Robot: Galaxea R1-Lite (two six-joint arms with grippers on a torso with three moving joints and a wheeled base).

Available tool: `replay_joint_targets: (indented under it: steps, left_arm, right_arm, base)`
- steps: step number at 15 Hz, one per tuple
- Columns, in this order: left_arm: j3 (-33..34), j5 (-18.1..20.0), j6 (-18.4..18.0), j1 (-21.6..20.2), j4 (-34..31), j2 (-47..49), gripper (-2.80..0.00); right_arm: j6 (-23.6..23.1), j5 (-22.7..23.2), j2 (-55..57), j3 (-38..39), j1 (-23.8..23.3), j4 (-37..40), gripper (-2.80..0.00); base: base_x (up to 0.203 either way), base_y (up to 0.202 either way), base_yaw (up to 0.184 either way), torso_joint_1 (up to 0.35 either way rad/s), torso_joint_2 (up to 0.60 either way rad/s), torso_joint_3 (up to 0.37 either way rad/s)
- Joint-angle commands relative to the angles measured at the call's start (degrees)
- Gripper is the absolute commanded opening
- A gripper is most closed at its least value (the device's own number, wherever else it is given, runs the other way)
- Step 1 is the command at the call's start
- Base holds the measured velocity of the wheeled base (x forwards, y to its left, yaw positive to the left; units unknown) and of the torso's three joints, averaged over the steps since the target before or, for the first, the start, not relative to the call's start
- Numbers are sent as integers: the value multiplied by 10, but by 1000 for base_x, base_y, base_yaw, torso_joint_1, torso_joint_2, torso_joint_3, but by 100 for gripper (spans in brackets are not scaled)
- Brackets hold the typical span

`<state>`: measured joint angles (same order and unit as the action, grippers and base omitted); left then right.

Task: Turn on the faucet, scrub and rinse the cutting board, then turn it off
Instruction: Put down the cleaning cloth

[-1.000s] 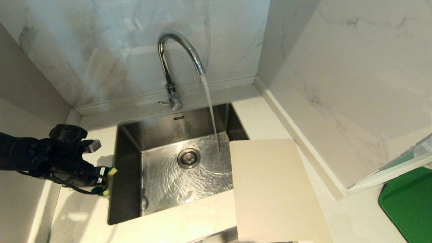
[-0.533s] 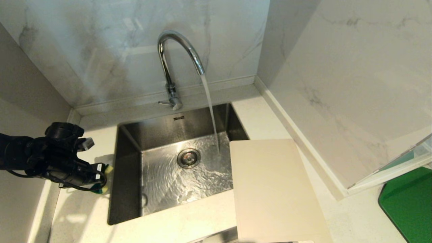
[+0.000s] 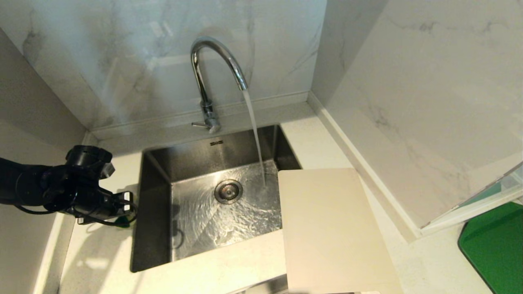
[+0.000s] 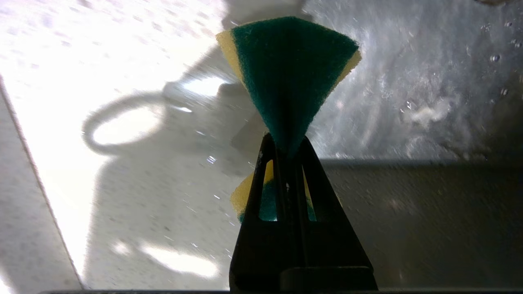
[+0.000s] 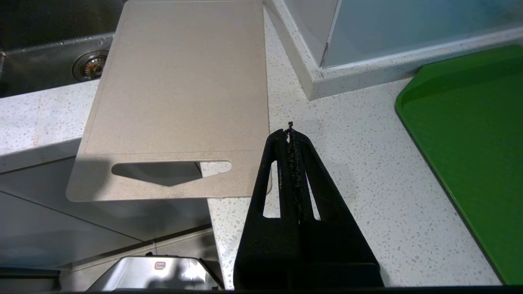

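At the far left, the left gripper (image 3: 124, 208) hangs over the pale worktop (image 3: 98, 253) just beside the sink's (image 3: 155, 228) left rim, its jaws pinching a green and yellow sponge (image 4: 288, 81). The steel sink lies in the middle, water rippling around its drain (image 3: 228, 191). The faucet (image 3: 208, 81) stands behind the sink at the far wall, a stream falling from its spout into the basin's right side. The cutting board (image 3: 331, 232) lies flat, right of the sink, its left edge overhanging the basin and its slotted end past the worktop's near edge. The right gripper (image 5: 291, 132), jaws pressed together and empty, hovers near the board's right near corner. A green mat (image 3: 496, 245) lies at the far right.
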<state>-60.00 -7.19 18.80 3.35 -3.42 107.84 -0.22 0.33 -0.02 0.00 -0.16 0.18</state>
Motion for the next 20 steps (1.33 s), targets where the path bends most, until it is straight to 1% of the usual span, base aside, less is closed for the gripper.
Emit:
replay_joint_targets:
  steps: [1, 6, 11, 12, 16, 18, 20]
  left_arm:
    - [-1, 0, -3, -19, 1, 6, -280]
    - [-5, 2, -20, -64, 1, 23, -280]
    - [-5, 3, -18, -69, 2, 33, -280]
    - [-5, 5, -18, -69, 4, 31, 0]
    - [3, 14, -18, -77, 4, 12, 0]
    - [9, 30, -18, -78, 3, -14, 0]
    - [10, 38, -18, -78, 0, -46, 0]
  right_arm:
    - [0, 0, 0, 0, 0, 0, -280]
    - [0, 0, 0, 0, 0, 0, -280]
    - [0, 0, 0, 0, 0, 0, -280]
    - [0, 0, 0, 0, 0, 0, -280]
    - [0, 0, 0, 0, 0, 0, -280]
    - [0, 0, 0, 0, 0, 0, -280]
    - [0, 0, 0, 0, 0, 0, -280]
  base:
    - [0, 0, 0, 0, 0, 0]
    - [0, 0, 0, 0, 0, 0]
    - [0, 0, 0, 0, 0, 0]
    - [0, 0, 0, 0, 0, 0]
    - [0, 0, 0, 0, 0, 0]
    - [0, 0, 0, 0, 0, 0]
    - [0, 0, 0, 0, 0, 0]
